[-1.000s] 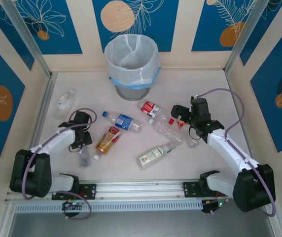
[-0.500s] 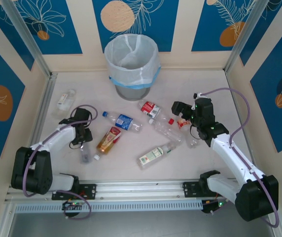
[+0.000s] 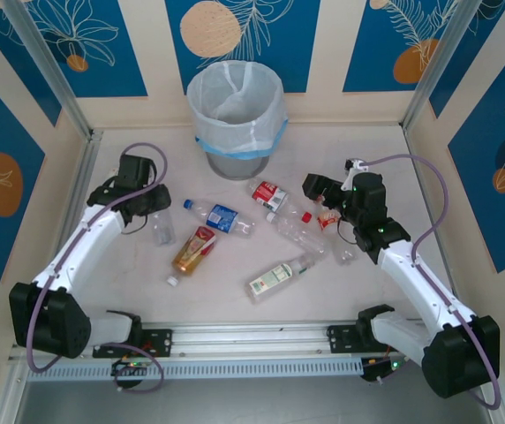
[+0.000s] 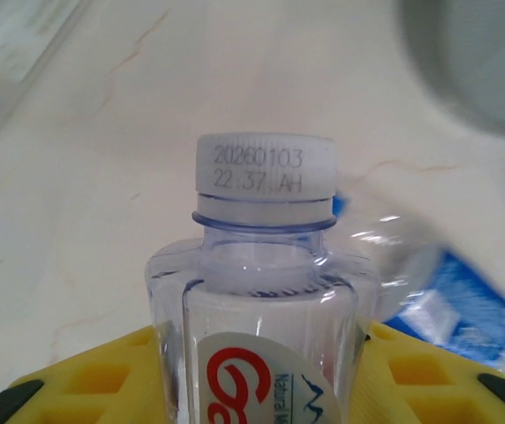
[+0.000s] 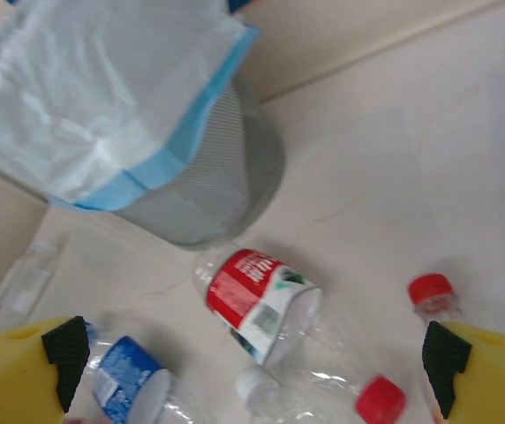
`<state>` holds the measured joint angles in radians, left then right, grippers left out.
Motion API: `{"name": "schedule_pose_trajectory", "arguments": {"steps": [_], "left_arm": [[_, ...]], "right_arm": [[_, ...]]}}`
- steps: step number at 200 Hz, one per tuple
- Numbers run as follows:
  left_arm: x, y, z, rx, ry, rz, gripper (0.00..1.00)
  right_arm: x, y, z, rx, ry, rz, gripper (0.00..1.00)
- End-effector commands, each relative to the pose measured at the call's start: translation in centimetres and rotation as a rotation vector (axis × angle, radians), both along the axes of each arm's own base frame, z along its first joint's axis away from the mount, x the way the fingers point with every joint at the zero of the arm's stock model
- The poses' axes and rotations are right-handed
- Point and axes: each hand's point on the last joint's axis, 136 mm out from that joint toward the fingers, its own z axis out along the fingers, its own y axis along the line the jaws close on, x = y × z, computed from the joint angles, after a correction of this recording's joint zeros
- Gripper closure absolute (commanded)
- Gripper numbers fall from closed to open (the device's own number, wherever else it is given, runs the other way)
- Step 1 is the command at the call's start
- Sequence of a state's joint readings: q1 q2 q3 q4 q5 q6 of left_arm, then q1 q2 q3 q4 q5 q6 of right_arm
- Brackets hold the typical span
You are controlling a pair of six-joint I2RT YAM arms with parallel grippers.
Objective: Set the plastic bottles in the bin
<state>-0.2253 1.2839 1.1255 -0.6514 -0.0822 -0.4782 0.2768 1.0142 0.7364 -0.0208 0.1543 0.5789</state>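
Two grippers of mine, entered from the grip outward.

Left gripper (image 3: 159,219) — my yellow fingers (image 4: 102,380) are closed on the body of a white-capped bottle (image 4: 266,291), one on each side, its cap pointing out past the fingertips. A label with red lettering shows at its lower edge. From above it sits at my fingers over the left part of the table (image 3: 367,150); I cannot tell whether it touches the surface.

Right gripper (image 3: 321,201) — jaws spread wide, nothing between them, hovering at the right end of the scattered bottles.

Lying loose on the table:
- blue-label bottle (image 3: 222,216), near the one I hold
- gold-red bottle (image 3: 193,250), nearer my bases
- red-label bottle (image 3: 268,194), below my right gripper
- clear bottle (image 3: 298,234), just beside the red-label one
- green-white bottle (image 3: 275,278), toward the near edge

Bin (image 3: 235,159) — upright against the far wall at the middle, white bag with a blue band folded over its rim, well apart from both grippers.
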Motion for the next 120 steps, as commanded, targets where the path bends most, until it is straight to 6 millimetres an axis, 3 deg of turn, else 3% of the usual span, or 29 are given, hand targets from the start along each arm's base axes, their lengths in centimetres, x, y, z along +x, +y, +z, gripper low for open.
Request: {"name": "schedule_pose_trajectory", "arguments": {"steps": [1, 28, 60, 97, 120], "left_arm": [[2.5, -3.7, 7.0, -0.125, -0.191, -0.147, 1.00], [5.3, -4.9, 13.4, -0.148, -0.390, -0.201, 1.00], [8.3, -7.3, 19.4, -0.212, -0.658, -0.301, 1.00], [11.9, -9.7, 25.4, -0.198, -0.864, -0.407, 1.00], [14.0, -11.8, 27.9, -0.214, -0.926, -0.474, 1.00]], "right_arm": [[-0.3, 1.2, 1.3, 0.033, -0.046, 0.056, 0.01], [-0.7, 0.6, 0.0, 0.035, 0.036, 0.018, 0.01], [-1.6, 0.5, -0.9, 0.077, 0.062, 0.006, 0.01], [-2.2, 0.5, -0.8, 0.092, 0.064, 0.007, 0.01], [-2.5, 0.2, -0.7, 0.081, 0.067, 0.002, 0.01]]}}
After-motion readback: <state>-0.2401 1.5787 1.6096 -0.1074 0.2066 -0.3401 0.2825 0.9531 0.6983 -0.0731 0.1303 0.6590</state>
